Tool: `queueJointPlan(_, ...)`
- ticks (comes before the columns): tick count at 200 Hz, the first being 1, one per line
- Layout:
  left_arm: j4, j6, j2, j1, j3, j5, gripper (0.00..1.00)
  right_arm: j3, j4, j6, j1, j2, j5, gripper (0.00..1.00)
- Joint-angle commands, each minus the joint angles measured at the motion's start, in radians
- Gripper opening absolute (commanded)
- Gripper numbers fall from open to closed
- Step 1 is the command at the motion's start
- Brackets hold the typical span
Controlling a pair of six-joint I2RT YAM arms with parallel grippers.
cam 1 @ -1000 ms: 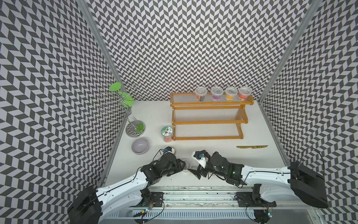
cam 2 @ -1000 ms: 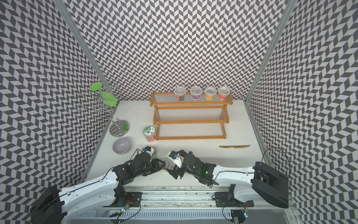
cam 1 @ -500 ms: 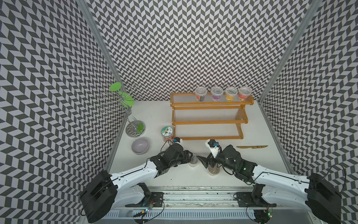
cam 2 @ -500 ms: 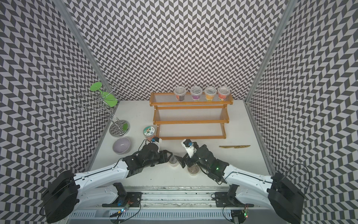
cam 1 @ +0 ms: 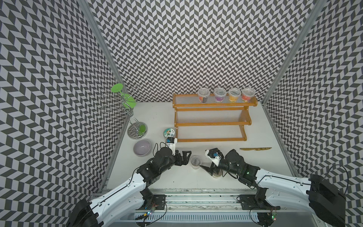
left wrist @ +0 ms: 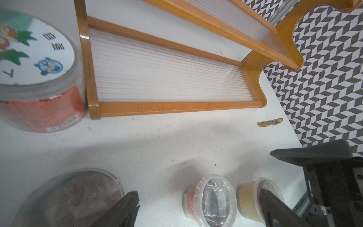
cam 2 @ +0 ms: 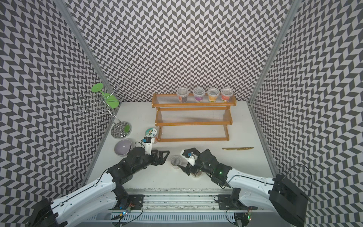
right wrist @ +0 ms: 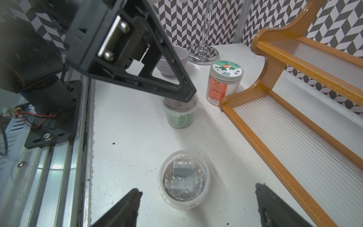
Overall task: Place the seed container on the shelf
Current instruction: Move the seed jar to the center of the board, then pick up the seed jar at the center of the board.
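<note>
Right tool (right wrist: 197, 187) stands spread, a dark finger on either side of a small clear plastic cup with a see-through lid and a red label; neither finger touches its wall yet. I take this cup for the seed container (right wrist: 183, 178), though its contents cannot be read. It stands upright on the white table (cam 1: 265, 167) near the front edge, the middle one of three in a row; in both top views it shows between the two tools. A green-labelled clear cup (cam 1: 195, 161) of brown contents is just beside it toward the left arm; a tan-filled clear cup (left wrist: 248, 194) is on its other side. The left tool (left wrist: 199, 190) is spread wide too and holds nothing, with one fingertip by the green-labelled cup's rim; so the right arm is the nearer and better set. The orange-brown wooden shelf (cam 1: 211, 140) with clear ribbed tiers lies beyond the cup, away from the robot, its long axis across the table; the round cup needs no turning, so the move is probably close, lift and carry straight back to a free tier.
</note>
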Motion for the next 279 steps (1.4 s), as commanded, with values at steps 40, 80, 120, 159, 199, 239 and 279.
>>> queueJointPlan(40,0.106,0.103,-0.018,0.007,-0.036,0.143,0.99,0.063,-0.045,-0.12,0.001,0.079,-0.021,0.86)
queueJointPlan(80,0.054,0.01,0.004,0.007,-0.061,0.165,0.88,0.106,-0.047,-0.104,0.002,0.203,-0.072,0.84)
queueJointPlan(120,0.09,-0.016,0.002,0.005,-0.103,0.225,0.85,0.08,0.094,-0.08,0.002,0.276,-0.088,0.84)
queueJointPlan(159,0.08,0.014,0.027,0.004,-0.088,0.239,0.85,0.096,0.098,-0.075,-0.02,0.31,-0.157,0.84)
queueJointPlan(199,0.08,0.027,0.079,0.004,-0.069,0.25,0.84,0.108,0.092,-0.077,-0.042,0.356,-0.162,0.86)
queueJointPlan(239,0.088,0.03,0.102,0.004,-0.062,0.255,0.82,0.108,0.119,-0.075,-0.053,0.382,-0.161,0.86)
queueJointPlan(279,0.099,0.02,0.132,0.005,-0.058,0.246,0.81,0.116,0.159,-0.05,-0.053,0.418,-0.165,0.86)
